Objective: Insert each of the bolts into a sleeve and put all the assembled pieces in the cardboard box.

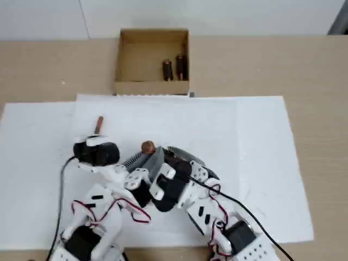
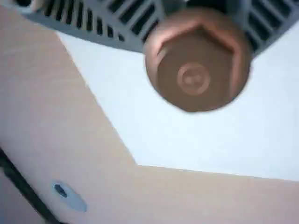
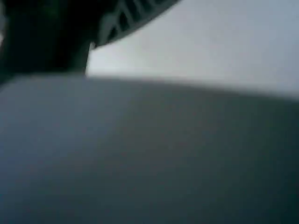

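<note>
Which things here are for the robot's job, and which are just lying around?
For the job:
copper hex-head bolt
brown rod-shaped piece, lying loose
open cardboard box
two dark assembled pieces inside it

Just lying about:
white paper sheet
tan wooden table

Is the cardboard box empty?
No, two dark pieces lie side by side inside the cardboard box, near its right wall.

A pale beige wooden table (image 1: 315, 70) carries a large white paper sheet (image 1: 261, 141) spread over its near half. Beyond the table's far edge stands a plain white wall (image 1: 217, 13), evenly lit.
</note>
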### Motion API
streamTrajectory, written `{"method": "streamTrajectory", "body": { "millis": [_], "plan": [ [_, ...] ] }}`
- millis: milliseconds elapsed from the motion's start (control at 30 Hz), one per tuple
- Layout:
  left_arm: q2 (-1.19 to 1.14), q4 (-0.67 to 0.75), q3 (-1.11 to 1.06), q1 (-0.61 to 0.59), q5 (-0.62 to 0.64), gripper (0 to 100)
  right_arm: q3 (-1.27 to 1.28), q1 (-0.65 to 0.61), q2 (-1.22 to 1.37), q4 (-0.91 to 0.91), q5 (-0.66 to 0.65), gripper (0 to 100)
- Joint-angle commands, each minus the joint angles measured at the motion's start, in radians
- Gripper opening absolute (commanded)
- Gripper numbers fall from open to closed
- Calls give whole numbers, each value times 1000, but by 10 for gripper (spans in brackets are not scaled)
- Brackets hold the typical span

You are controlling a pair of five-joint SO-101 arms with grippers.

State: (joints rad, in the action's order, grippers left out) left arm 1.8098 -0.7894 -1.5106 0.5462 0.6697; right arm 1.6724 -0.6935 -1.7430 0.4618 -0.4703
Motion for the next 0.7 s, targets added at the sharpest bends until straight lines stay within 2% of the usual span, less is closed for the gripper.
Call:
{"method": "streamTrajectory", "body": {
  "millis": [0,300,400,500,667],
  "plan": [
    [5,-8,-21,55,-49,6,12,-5,-19,-31,-3,3],
    [5,-6,-58,49,-110,9,12,-7,-19,-28,-3,3],
    [5,-6,-58,34,-110,85,12,-7,-19,-24,-3,3],
    [5,-6,-58,17,-167,182,12,-5,-19,-22,-3,3],
    [5,-6,-42,-44,-222,199,14,-5,-15,-22,0,3]
  ]
}}
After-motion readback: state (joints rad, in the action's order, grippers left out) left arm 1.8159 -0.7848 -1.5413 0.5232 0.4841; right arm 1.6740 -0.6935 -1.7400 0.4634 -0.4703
